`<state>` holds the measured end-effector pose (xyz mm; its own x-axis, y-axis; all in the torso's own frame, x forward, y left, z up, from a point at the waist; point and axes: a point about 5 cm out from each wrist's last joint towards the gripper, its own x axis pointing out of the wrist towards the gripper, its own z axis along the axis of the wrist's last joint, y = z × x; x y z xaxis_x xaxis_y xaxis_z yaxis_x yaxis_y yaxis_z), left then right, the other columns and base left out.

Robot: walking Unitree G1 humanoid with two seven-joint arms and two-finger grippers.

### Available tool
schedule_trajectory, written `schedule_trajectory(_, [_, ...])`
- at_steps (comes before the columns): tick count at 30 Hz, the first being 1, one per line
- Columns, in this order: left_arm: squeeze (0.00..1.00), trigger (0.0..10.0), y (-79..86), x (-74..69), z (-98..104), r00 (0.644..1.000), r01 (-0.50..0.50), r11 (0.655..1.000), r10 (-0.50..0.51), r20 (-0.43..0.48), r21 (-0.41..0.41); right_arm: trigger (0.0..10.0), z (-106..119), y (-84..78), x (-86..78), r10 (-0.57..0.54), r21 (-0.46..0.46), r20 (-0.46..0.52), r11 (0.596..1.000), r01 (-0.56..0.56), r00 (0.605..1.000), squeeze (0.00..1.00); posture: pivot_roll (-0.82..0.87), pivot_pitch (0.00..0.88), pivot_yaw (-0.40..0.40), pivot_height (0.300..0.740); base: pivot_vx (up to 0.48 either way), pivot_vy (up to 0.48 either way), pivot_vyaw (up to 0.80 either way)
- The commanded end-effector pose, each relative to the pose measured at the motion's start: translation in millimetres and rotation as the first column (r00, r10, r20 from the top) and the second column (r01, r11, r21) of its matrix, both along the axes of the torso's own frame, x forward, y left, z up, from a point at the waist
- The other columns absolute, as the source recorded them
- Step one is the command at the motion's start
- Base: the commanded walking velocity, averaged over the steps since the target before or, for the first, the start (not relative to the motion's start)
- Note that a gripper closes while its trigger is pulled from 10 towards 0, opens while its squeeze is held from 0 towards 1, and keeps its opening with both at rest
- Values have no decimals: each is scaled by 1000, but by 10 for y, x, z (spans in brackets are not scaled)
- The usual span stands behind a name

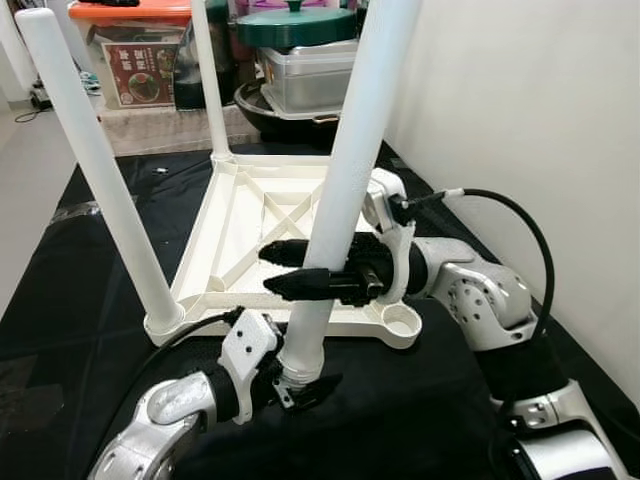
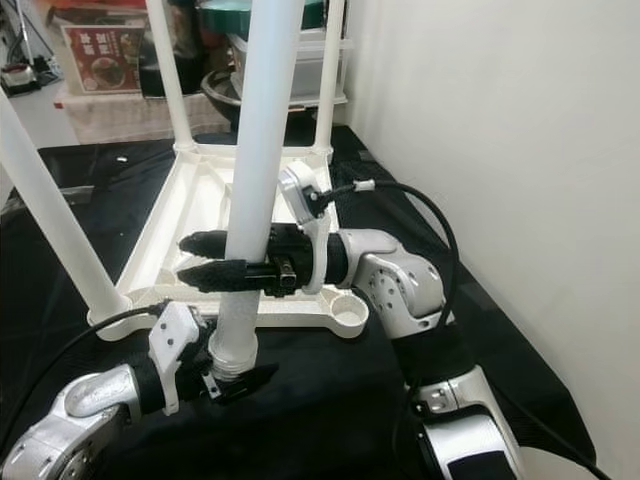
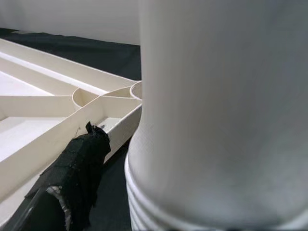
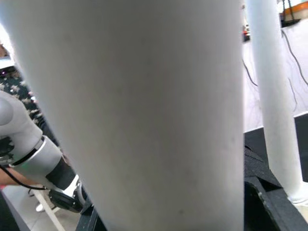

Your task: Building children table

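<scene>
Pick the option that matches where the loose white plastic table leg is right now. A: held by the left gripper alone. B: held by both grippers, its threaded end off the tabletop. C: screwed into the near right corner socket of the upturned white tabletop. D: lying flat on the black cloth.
B: the white plastic table leg is clamped by the right gripper mid-shaft and the left gripper at its threaded end, with the corner socket empty.

We lose the top of the loose white leg [image 1: 345,180] past the upper edge of both eye views, and the far left standing leg is cut off there too. The leg hides part of the right gripper [image 1: 300,268] and the left gripper [image 1: 295,385] — we cannot tell how firmly either grips. The boxes [image 1: 135,50] behind the upturned table [image 1: 250,215] are cropped, their labels too small to read.
</scene>
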<state>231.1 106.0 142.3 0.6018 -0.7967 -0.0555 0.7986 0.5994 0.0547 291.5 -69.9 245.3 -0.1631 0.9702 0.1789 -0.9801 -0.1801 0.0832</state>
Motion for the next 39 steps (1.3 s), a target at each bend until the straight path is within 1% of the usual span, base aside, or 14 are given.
schedule_trajectory(1, [0,10000,-27,34,18,1000,-13,1000,14,22,-12,10000,32,93,-82,67,26,-1,997,-67,998,0,69,0,-54,740,0,0,0])
schedule_trajectory(2, [0,10000,-27,34,18,1000,-13,1000,14,22,-12,10000,32,93,-82,67,26,-1,997,-67,998,0,69,0,-54,740,0,0,0])
schedule_trajectory(3, [0,2745,-27,42,22,999,-17,1000,18,26,-21,10000,33,94,-85,65,27,-2,998,-64,998,0,69,0,-54,740,0,0,0])
schedule_trajectory(4, [0,0,-21,51,33,999,-24,999,25,33,-36,10000,33,94,-85,61,29,-3,998,-61,998,0,68,0,-54,740,0,0,0])
schedule_trajectory(18, [0,0,14,84,55,995,-69,996,73,64,-53,10000,23,138,-33,-27,53,-31,998,28,999,0,74,0,-56,740,0,0,0])
schedule_trajectory(19, [0,0,17,91,51,995,-75,996,78,64,-48,10000,16,147,-13,-50,61,-53,997,53,997,969,74,0,-56,740,0,0,0])
schedule_trajectory(20, [0,0,21,97,43,995,-79,996,81,62,-38,10000,8,160,17,-85,61,-66,994,89,994,1000,74,0,-56,740,0,0,0])
schedule_trajectory(22, [0,1843,25,103,33,994,-83,996,85,61,-31,10000,-9,177,55,-136,49,-66,989,139,989,1000,73,0,-53,740,0,0,0])
schedule_trajectory(23, [0,6039,28,107,26,994,-84,996,86,62,-23,10000,-25,192,81,-166,39,-75,985,169,983,514,72,0,-51,740,0,0,0])
schedule_trajectory(26, [0,6039,28,107,26,994,-84,996,86,62,-23,10000,-25,192,81,-166,39,-75,985,169,983,514,72,0,-51,740,0,0,0])
schedule_trajectory(27, [0,10000,64,157,2,988,-129,991,125,86,32,10000,-51,223,134,-246,29,-96,968,250,964,0,72,0,-54,740,0,0,0])
schedule_trajectory(30, [0,10000,89,192,-8,983,-160,985,152,105,67,10000,-62,238,160,-287,27,-111,956,292,951,0,72,0,-56,740,0,0,0])
schedule_trajectory(32, [0,10000,248,405,-70,917,-381,899,337,215,214,10000,-125,344,320,-504,12,-222,855,519,835,0,70,0,-56,740,0,0,0])
schedule_trajectory(39, [0,10000,286,530,-66,853,-506,818,429,297,272,10000,-189,417,408,-617,-8,-340,757,653,710,0,70,0,-59,740,0,0,0])
